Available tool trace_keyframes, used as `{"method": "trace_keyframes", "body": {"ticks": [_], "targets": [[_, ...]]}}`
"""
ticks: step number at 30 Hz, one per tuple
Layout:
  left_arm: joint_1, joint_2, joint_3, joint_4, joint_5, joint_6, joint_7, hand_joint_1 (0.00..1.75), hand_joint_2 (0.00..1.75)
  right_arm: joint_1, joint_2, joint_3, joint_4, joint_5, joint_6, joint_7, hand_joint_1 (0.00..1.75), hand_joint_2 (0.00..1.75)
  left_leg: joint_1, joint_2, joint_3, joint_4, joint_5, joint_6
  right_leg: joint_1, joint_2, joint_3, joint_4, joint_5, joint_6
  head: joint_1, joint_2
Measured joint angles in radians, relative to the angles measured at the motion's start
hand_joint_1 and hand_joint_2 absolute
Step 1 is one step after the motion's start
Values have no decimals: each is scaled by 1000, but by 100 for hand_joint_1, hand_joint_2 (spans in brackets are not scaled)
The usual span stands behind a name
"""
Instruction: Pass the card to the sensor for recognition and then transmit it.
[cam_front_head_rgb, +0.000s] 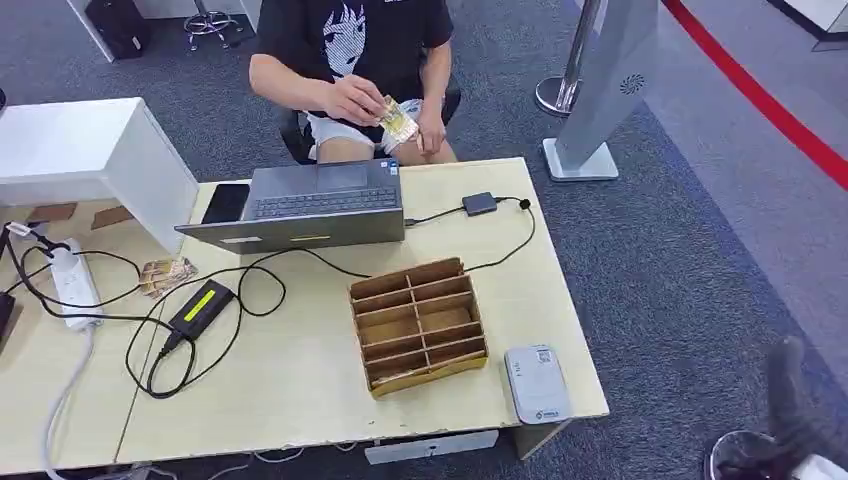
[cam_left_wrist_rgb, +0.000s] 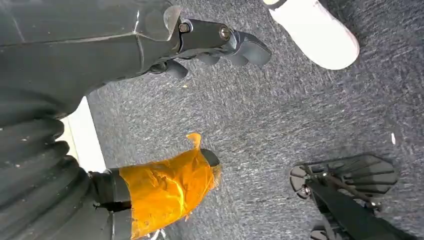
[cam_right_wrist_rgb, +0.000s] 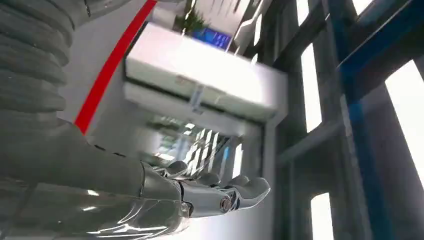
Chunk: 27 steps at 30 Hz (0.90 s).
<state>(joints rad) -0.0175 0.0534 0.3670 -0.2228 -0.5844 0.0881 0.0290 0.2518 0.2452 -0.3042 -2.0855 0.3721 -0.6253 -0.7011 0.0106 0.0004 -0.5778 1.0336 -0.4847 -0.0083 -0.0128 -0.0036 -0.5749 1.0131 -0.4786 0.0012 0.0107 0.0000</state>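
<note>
While the left hand (cam_left_wrist_rgb: 200, 45) is hanging empty, fingers apart, the right hand (cam_right_wrist_rgb: 220, 192) is lying open too. Behind the laptop (cam_front_head_rgb: 318, 205), a person's hand (cam_front_head_rgb: 352, 98) is holding cards (cam_front_head_rgb: 398, 120), their long axis tilting.

The left hand (cam_left_wrist_rgb: 200, 42) is showing a dark grey ribbed cover at the wrist, a smooth dark shell, and dark fingers (cam_left_wrist_rgb: 250, 47) joined with round silver screws. Its thumb (cam_left_wrist_rgb: 167, 190) is wearing a wrapping of wrinkled orange tape. The right hand (cam_right_wrist_rgb: 200, 195) is looking silver and glossy, with the same grey ribbed cover, a round screw at the side, and darker fingertips. In the head view, the right hand (cam_front_head_rgb: 790, 410) is appearing only as a dark blurred shape.
</note>
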Motion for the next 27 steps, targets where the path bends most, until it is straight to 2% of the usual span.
{"method": "trace_keyframes", "body": {"ticks": [2, 5, 7, 9, 13, 15, 17, 20, 27], "targets": [[1, 0, 2, 0, -11, -4, 0, 0, 175, -2, -32, 77, 4, 139, -5, 44, 0, 175, 0, 0, 0, 0, 0, 0, 0, 0, 0, 0, 1, 1, -1, 0], [-3, 0, 5, 0, -37, -18, 0, 0, 175, -59, -110, 224, 52, 368, 10, 193, 0, 175, 0, 1, 0, 0, 1, 0, 0, 1, 0, 0, 2, 0, 0, 0], [-7, 0, 5, 0, -50, -22, 0, 0, 175, -114, -155, 309, 94, 449, 20, 280, 0, 175, 0, 0, 1, 0, 2, 1, 0, 1, 0, 0, 2, 0, 0, 0], [-6, 1, 5, 0, -67, -28, -2, 0, 175, -166, -192, 372, 140, 491, 58, 336, 0, 175, 0, 0, 0, 0, 3, 1, 0, 0, 0, 0, 3, 0, 0, 0], [-18, 1, 5, 0, -110, -48, -2, 0, 175, -370, -241, 507, 309, 450, 245, 480, 0, 175, 0, 3, -1, 0, 6, -1, 0, 4, -2, 0, 6, 0, 0, 0], [-28, 1, 5, 0, -129, -59, -2, 0, 175, -477, -249, 558, 408, 457, 290, 530, 0, 175, 0, 2, -2, 0, 9, -1, 0, 3, -4, 1, 8, -2, 0, 0], [-36, 1, 2, 0, -149, -71, 2, 0, 175, -583, -250, 600, 511, 464, 328, 575, 0, 175, 0, 2, -3, 0, 11, -1, 0, 3, -5, 1, 10, -2, -1, 0], [-44, 0, -3, 0, -161, -79, 9, 0, 175, -685, -250, 643, 633, 469, 342, 604, 0, 175, 0, 0, -3, 0, 12, -2, 0, 1, -5, 1, 10, -2, 0, 0], [-46, 0, -3, 0, -163, -80, 10, 0, 175, -758, -252, 680, 747, 469, 341, 610, 0, 175, 0, 0, -5, 0, 11, -2, 0, 1, -7, 1, 10, -2, 0, 0]]}}
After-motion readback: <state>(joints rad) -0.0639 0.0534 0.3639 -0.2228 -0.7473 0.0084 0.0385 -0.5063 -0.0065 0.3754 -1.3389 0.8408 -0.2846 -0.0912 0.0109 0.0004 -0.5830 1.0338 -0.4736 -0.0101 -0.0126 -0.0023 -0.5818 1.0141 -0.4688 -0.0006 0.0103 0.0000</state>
